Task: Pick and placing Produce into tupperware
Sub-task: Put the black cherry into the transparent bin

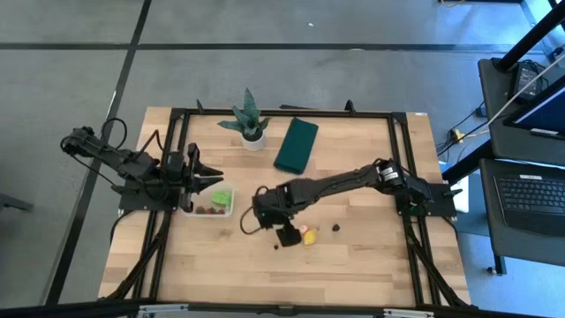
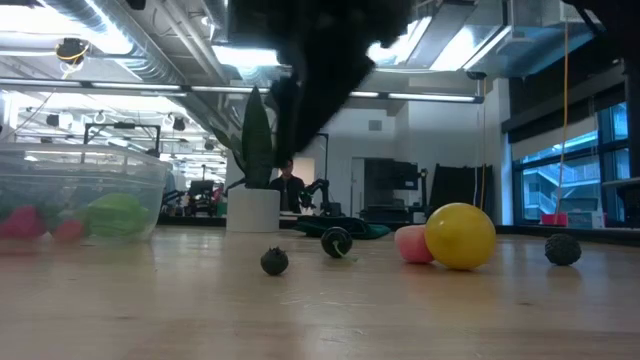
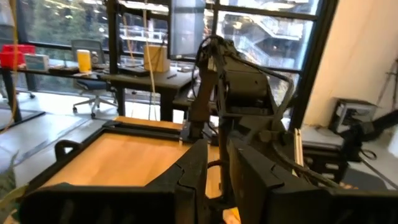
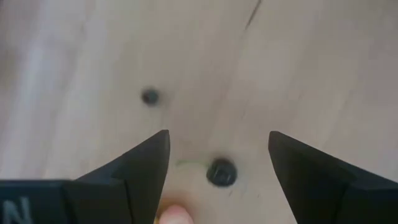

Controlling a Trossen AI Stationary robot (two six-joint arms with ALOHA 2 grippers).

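Clear shallow plastic tupperware is part-filled: a light green leafy piece and red berry-like pieces are seen inside. The left gripper hovers just beside its rim; it is nearly shut and empty. The right gripper, spread wide and empty, is poised over a small dark berry. Left out: a second dark berry beyond the fingers, a yellow ball-like piece and a pink piece just beside them. Bare wooden table lies all around, its edges well apart.

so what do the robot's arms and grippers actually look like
Both arms are matte black with jointed segments and thin black cables looping beside them. The left gripper and right gripper each have two flat, wedge-shaped black fingers tapering to points. A white letter marking shows on the right gripper's body.
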